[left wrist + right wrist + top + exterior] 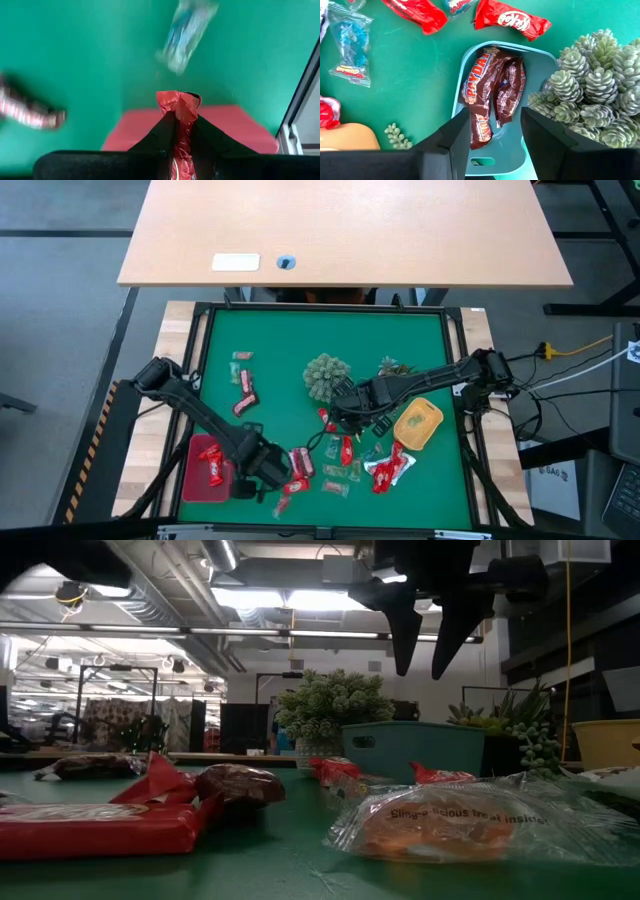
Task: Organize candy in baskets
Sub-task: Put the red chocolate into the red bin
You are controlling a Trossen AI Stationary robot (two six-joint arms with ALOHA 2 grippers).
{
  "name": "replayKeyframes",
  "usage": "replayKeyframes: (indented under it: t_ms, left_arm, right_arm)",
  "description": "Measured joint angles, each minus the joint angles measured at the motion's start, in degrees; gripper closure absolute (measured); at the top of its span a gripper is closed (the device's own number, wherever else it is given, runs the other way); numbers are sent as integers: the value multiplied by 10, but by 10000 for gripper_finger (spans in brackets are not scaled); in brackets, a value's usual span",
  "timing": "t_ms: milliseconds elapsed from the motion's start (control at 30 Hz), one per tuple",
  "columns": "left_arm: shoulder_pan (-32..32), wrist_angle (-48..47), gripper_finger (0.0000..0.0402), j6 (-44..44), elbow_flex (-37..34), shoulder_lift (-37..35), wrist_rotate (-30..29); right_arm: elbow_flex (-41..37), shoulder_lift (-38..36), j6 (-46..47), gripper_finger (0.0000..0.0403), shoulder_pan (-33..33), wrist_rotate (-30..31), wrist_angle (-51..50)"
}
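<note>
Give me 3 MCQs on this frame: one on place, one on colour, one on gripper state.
1. Where is the right gripper?
A. over the blue basket
B. over the yellow basket
C. off the table

2. What colour is the wrapper in the left gripper?
A. brown
B. red
C. clear

3. How does the right gripper stand?
A. shut on a brown bar
B. shut, empty
C. open, empty

Key: 1 A, its wrist view looks down between its fingers into the blue basket with brown bars. 2 B, a red wrapper sticks out between the left fingers, above the red basket. 3 C, its fingers stand apart with nothing between them.
</note>
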Motion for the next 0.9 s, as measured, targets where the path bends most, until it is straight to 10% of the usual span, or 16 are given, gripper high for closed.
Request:
replayKeyframes:
  t_ms: [533,900]
  left_arm:
    - [-144,-128,357,-308,-5,-11,-47]
    - [-148,-127,279,-391,-5,-11,-64]
  right_arm:
    - [0,0,0,230,0,-3,3]
    - [0,0,-2,230,0,-3,3]
